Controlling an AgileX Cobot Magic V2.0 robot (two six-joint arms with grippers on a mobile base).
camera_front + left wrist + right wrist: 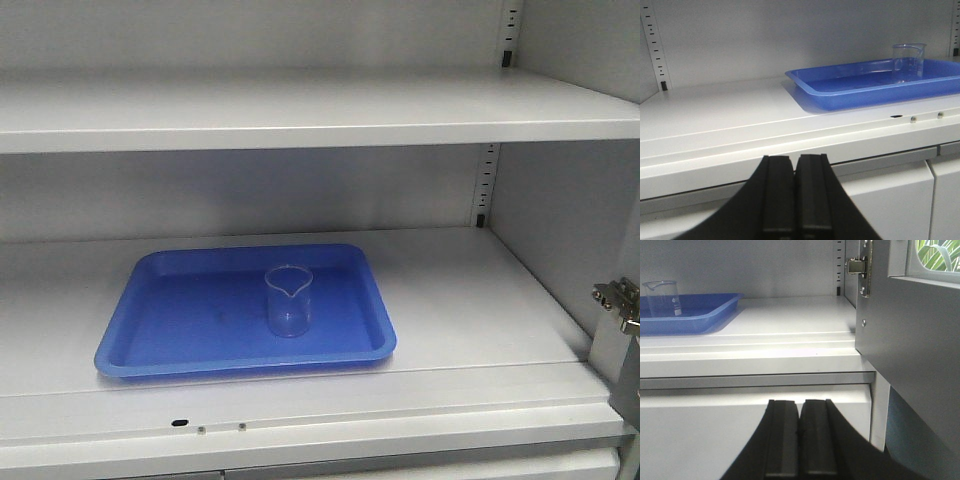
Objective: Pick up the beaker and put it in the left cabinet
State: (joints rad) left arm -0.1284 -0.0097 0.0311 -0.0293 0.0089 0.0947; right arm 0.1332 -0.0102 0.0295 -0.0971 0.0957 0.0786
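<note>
A small clear glass beaker with a pour spout stands upright in a blue tray on the lower shelf of the pale grey cabinet. The left wrist view has the beaker far ahead to the right; the right wrist view has the same beaker far ahead to the left. My left gripper is shut and empty, low in front of the shelf edge. My right gripper is also shut and empty, below the shelf front. Neither gripper appears in the front view.
An upper shelf spans the cabinet above the tray. A silver door hinge sticks out at the right edge, and the open grey door stands close on the right of the right gripper. Peg-hole strips run up the back corners.
</note>
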